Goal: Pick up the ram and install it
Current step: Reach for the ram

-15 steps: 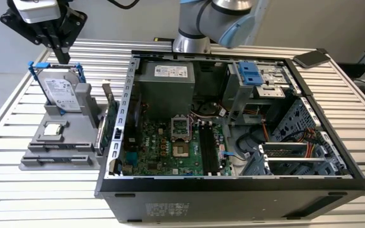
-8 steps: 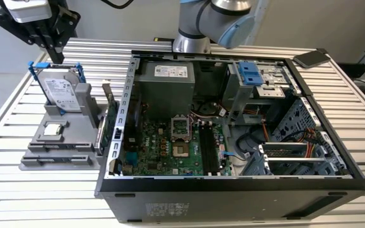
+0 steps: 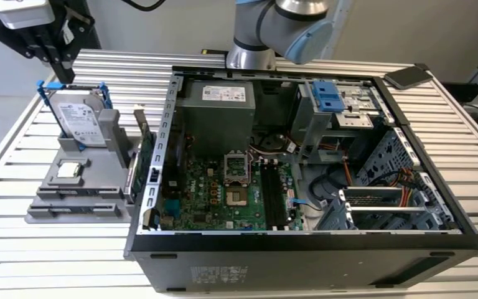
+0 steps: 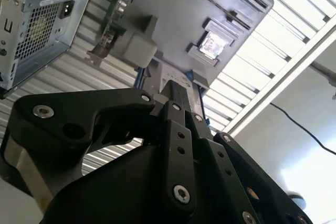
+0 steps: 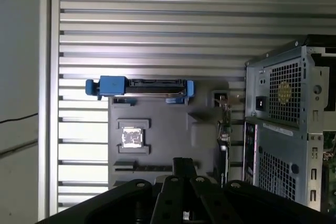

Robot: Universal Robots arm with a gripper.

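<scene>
Exterior view | hand (image 3: 63, 76) pressed together, near hard drive (image 3: 79, 121) | drive label unreadable

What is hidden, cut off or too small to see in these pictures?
1. The ram: in the first wrist view it sits edge-on in the holder, so its chips are hidden. The gripper covers one end.
2. The slots: in the exterior view they are too small and dark to judge their latches.
3. The case: in the first wrist view the edge cuts it off, and its back wall hides the inside.

Holder (image 3: 46, 215) beside case (image 3: 305, 248), on table (image 3: 48, 265).
</scene>
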